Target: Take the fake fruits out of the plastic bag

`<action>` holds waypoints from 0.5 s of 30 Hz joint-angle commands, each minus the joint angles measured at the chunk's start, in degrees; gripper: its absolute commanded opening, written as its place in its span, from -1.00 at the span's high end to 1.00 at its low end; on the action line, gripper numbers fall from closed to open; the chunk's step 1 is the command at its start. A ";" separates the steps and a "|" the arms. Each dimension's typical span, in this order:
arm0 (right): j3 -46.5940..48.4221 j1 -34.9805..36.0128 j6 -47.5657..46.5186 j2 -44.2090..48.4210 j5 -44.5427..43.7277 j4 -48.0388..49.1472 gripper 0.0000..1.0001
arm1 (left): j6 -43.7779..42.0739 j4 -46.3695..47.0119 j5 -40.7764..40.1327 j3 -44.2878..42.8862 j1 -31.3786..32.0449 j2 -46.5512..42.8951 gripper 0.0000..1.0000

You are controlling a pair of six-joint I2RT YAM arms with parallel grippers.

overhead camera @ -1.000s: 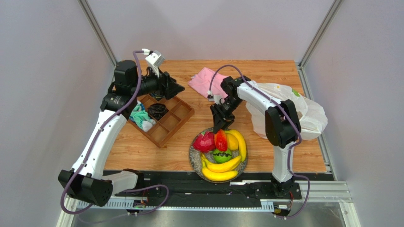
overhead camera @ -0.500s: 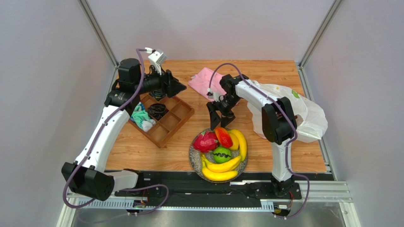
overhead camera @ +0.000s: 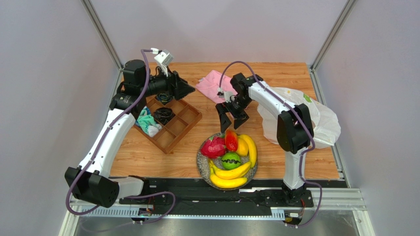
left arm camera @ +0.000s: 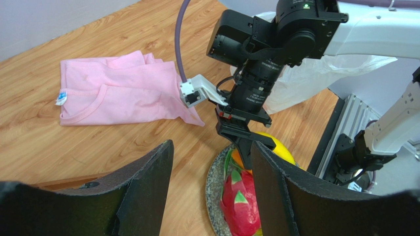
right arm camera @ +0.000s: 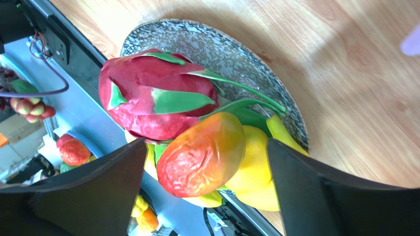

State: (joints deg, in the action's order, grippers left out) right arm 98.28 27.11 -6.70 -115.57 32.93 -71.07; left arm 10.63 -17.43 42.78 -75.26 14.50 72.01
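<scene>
A speckled grey plate (overhead camera: 201, 158) near the table's front holds a red-pink dragon fruit (overhead camera: 213, 147), a red-orange piece (overhead camera: 230, 140), a lemon (overhead camera: 242, 147), a green round fruit (overhead camera: 230, 161) and yellow bananas (overhead camera: 231, 172). The white plastic bag (overhead camera: 315, 120) lies crumpled at the right, a green spot at its top. My right gripper (overhead camera: 232, 123) is open and empty just above the plate's far edge; in the right wrist view the red-orange piece (right arm camera: 203, 153) lies between its fingers. My left gripper (overhead camera: 190, 90) is open and empty, raised over the wooden tray.
A wooden compartment tray (overhead camera: 183, 123) at left holds teal cloth and black cord. A pink cloth (overhead camera: 212, 84) lies at the back centre, also in the left wrist view (left arm camera: 118, 93). Metal frame posts stand at the back corners.
My right gripper opened wide over the red-orange piece on the plate. The left arm shifted slightly.
</scene>
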 commanded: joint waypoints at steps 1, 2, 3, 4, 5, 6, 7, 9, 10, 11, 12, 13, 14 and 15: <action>-0.28 -0.40 -0.15 2.81 -3.13 0.75 -0.79 | 1.14 2.75 1.42 -0.06 0.35 0.50 -0.35; -0.02 -0.39 -0.68 2.54 -3.05 0.58 -0.70 | 1.14 2.75 1.42 -0.06 0.44 0.59 -0.35; 0.33 -0.39 -0.77 1.85 -2.87 0.06 -0.55 | 1.14 2.75 1.42 -0.23 0.61 0.68 -0.35; 0.77 -0.39 -0.86 1.58 -2.52 -0.64 -0.47 | 1.14 2.75 1.51 -0.32 0.62 0.85 -0.35; 0.86 -0.39 -0.95 1.49 -1.47 -1.09 -0.38 | 1.23 2.75 1.42 -0.23 0.70 0.94 -0.35; 0.86 -0.39 -1.12 1.49 -1.03 -1.61 -0.27 | 1.14 2.75 1.51 -0.41 0.79 1.03 -0.35; 0.34 -0.39 -1.04 1.75 -0.68 -2.49 -0.21 | 1.14 2.67 1.51 -0.32 0.88 1.12 -0.34; -1.06 -0.39 -0.77 2.54 0.29 -3.02 -0.01 | 1.14 2.75 1.51 -0.32 0.97 1.29 -0.34; -2.90 -0.39 -0.68 3.50 0.47 -3.11 -0.01 | 1.23 2.84 1.51 -0.23 0.97 1.38 -0.34; -3.96 -0.39 -0.34 3.86 0.91 -3.02 0.02 | 1.14 2.93 1.51 -0.06 1.05 1.38 -0.34; -4.84 -0.39 0.02 4.03 0.91 -2.85 0.03 | 1.23 2.93 1.51 -0.06 1.14 1.47 -0.34; -5.72 -0.39 0.98 4.30 1.00 -2.07 0.03 | 1.23 3.02 1.51 -0.06 1.14 1.47 -0.34; -6.86 -0.48 1.33 4.21 1.09 -1.62 0.03 | 1.23 2.84 1.51 0.12 1.14 1.56 -0.34; -7.22 -0.22 1.69 4.12 1.17 -1.27 0.03 | 1.23 2.93 1.51 0.12 1.14 1.56 -0.34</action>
State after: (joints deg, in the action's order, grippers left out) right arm 93.58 26.89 -6.96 -113.99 32.58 -72.42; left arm 11.27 -16.86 43.05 -75.26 15.31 73.32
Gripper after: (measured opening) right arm 0.486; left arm 0.672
